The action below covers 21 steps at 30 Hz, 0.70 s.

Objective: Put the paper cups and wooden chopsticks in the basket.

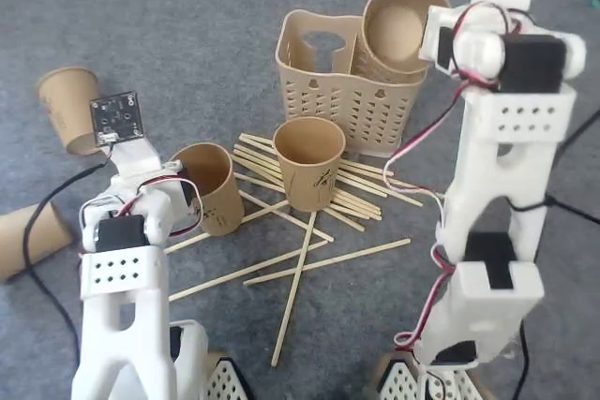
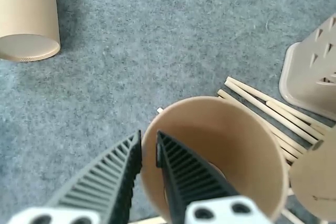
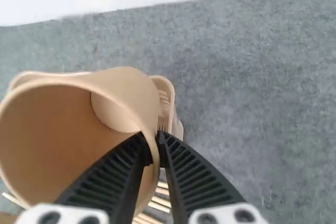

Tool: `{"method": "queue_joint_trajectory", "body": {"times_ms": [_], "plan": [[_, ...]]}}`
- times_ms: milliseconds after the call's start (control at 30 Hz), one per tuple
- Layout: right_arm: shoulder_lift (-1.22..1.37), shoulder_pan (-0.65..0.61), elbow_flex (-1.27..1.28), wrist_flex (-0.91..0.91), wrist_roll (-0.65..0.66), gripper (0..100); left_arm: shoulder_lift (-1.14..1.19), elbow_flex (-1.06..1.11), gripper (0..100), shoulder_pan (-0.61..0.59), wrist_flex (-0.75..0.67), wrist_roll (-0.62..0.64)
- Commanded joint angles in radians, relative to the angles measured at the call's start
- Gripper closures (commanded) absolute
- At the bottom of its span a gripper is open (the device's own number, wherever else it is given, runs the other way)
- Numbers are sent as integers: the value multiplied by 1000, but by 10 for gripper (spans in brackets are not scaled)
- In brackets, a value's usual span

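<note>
A: Layout?
B: Basket [image 1: 347, 100] sits upper centre in the high view. The right gripper [image 3: 152, 136] is clenched on the rim of one paper cup [image 1: 403, 23], which is tipped over the basket's right compartment. The left gripper [image 2: 148, 136] pinches the rim of a second cup [image 1: 211, 185] left of centre, one finger inside and one outside. Can't tell if that cup is off the carpet [image 1: 187, 44].
A: Rest?
B: Upright cup [image 1: 309, 161] at centre, standing on the chopsticks [image 1: 309, 231] that fan out below the basket. One lying cup [image 1: 70, 110] upper left, another [image 1: 28, 236] at the left edge.
A: Handling?
B: Cups are light and thin-walled and crush easily, so a rim pinch with gentle force. Chopsticks are stiff and thin and lie flat, so they'll likely roll. Grab across the middle.
A: Blockers?
B: The upright cup pins the pile. I'd clear it first.
</note>
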Motion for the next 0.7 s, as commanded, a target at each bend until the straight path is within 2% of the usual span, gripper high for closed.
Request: {"method": "queue_joint_trajectory", "body": {"times_ms": [0,500,667], "plan": [[-4,12,-46,38,31,991,-6,-4,952,0,-23,-2],[-35,12,110,38,66,980,-6,-4,952,0,-23,-2],[-51,10,100,36,66,817,-6,-4,952,0,-23,-2]]}}
